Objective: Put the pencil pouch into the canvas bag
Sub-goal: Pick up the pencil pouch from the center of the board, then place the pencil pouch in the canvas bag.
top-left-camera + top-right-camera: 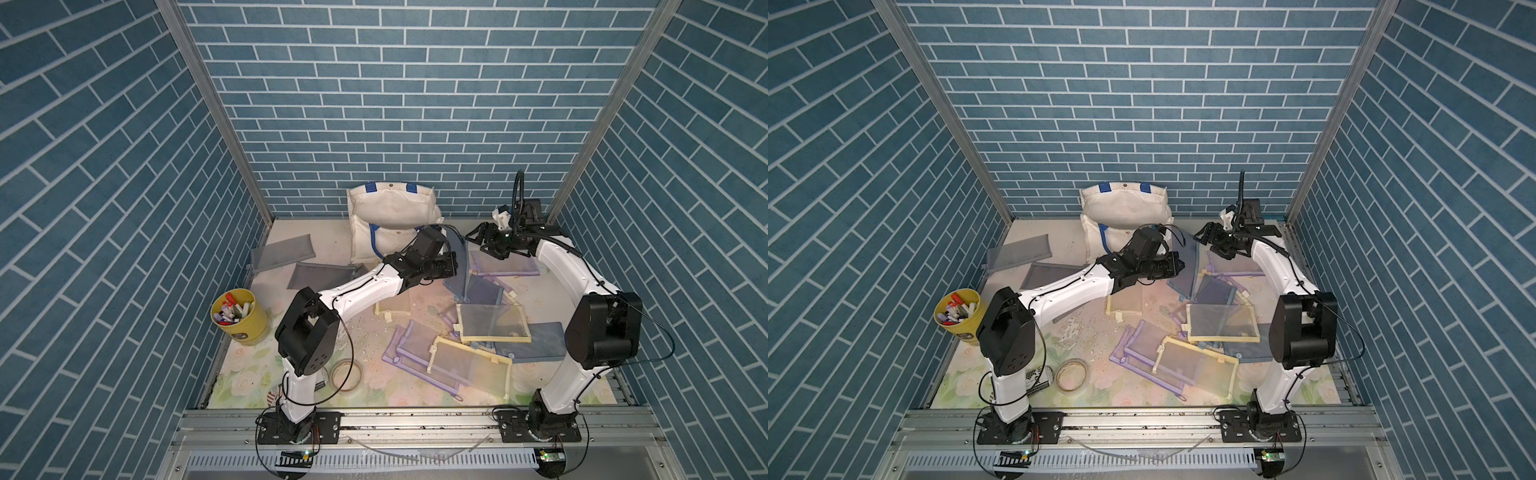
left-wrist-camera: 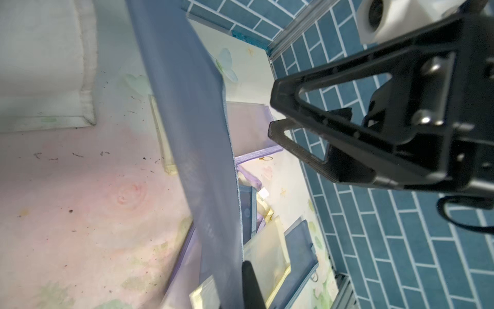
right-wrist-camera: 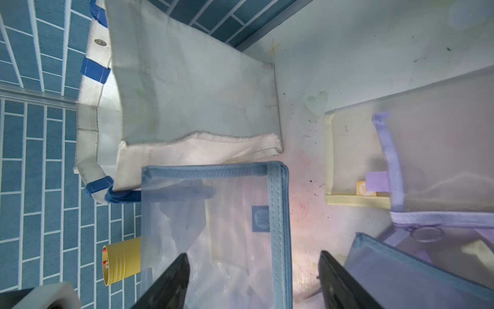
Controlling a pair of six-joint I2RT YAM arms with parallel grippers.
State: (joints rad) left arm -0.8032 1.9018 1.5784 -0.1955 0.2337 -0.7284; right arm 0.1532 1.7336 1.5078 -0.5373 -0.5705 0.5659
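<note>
Jaws of the left gripper [image 1: 452, 266] are pressed together on the blue mesh pencil pouch [image 1: 456, 284], which stands on edge at the gripper's tip. In both top views this is just past the table's middle, toward 1 o'clock. The canvas bag [image 1: 390, 208] leans on the back wall at 12 o'clock, near the pouch and at about its 10 o'clock. The right gripper [image 1: 474, 243], jaws spread, sits just beside the pouch at its 1 o'clock. A yellow cup [image 1: 245, 324] of markers stands at 9 o'clock. The left wrist view shows the pouch [image 2: 192, 133] as a thin sheet running away from one dark finger [image 2: 250, 283]. The bag [image 2: 40, 67] lies to one side of it and the right gripper [image 2: 272, 112] to the other, with open air between that gripper's tips. Only the right wrist view shows the pouch [image 3: 213, 214] flat-on, see-through with a blue band round its rim. There the bag [image 3: 200, 88] is close behind it, its snap button [image 3: 100, 42] showing, and the spread fingers [image 3: 171, 283] are in the foreground. A small blue label [image 3: 260, 218] on the pouch is too blurred to read, as is an orange tag [image 3: 365, 188].
</note>
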